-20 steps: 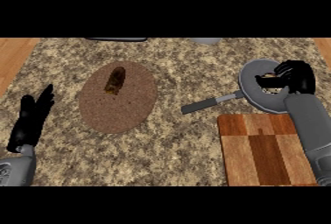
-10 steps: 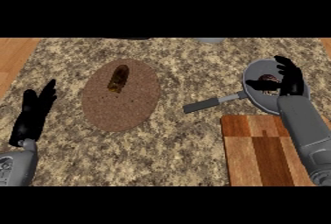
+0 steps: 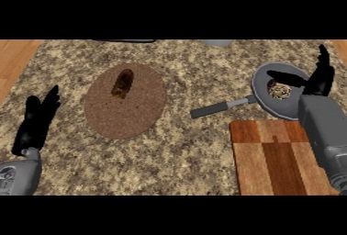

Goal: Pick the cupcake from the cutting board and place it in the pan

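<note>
Cupcake point(image 3: 278, 89) sits in pan point(image 3: 265, 97), right of frame, cutting board point(image 3: 274, 156) bare below. Right robot hand point(image 3: 317, 79) over pan, fingers spread, holding nothing. Left robot hand point(image 3: 37, 121) open, resting lower left. Risk: withdrawing fingers clip cupcake or nudge pan handle point(image 3: 218, 108)

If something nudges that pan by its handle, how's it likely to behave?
The pan probably pivots rather than slides straight: its long handle sticks out to one side. It looks rigid and sits flat on the counter, so tipping seems unlikely. The cupcake inside might shift or topple.
</note>
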Robot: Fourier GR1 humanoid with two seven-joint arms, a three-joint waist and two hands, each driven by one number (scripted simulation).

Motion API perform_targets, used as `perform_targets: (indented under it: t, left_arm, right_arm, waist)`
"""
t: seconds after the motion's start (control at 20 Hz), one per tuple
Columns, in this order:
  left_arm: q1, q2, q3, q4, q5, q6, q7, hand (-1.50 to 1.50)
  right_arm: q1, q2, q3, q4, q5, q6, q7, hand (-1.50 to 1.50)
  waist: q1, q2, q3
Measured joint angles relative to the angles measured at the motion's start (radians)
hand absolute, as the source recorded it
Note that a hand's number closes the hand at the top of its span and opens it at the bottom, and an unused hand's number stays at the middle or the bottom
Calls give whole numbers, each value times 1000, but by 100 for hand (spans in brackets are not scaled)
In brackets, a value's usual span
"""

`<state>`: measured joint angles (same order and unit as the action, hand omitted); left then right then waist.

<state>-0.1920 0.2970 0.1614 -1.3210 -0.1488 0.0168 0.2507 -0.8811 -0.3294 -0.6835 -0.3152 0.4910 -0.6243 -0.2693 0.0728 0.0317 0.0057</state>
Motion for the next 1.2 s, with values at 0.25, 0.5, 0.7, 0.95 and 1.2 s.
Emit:
perform_targets:
  t: [0.25, 0.5, 0.7, 0.95, 1.2]
  left_arm:
    - [21, -2, 5, -2, -4, 7, -7, 0]
    - [19, 8, 24, 22, -7, 12, -7, 0]
    - [46, 16, 40, 9, 0, 11, 3, 0]
    - [71, 19, 52, 7, -2, 13, -6, 0]
    - [70, 30, 70, 11, 7, 6, -3, 0]
  right_arm:
    - [5, -44, -50, 16, -51, -32, -35, -150]
    - [70, -99, -88, -18, -115, 0, -68, -150]
    - [163, -134, -96, -102, -167, 88, -74, -150]
    - [320, -172, -92, -255, -228, 242, -46, -150]
    - [508, -192, -96, -465, -295, 396, 20, -150]
  waist:
    - [-20, -9, -2]
    - [-52, -22, -4]
    - [-79, -34, -6]
    - [-96, -41, -7]
    - [-105, -43, -8]
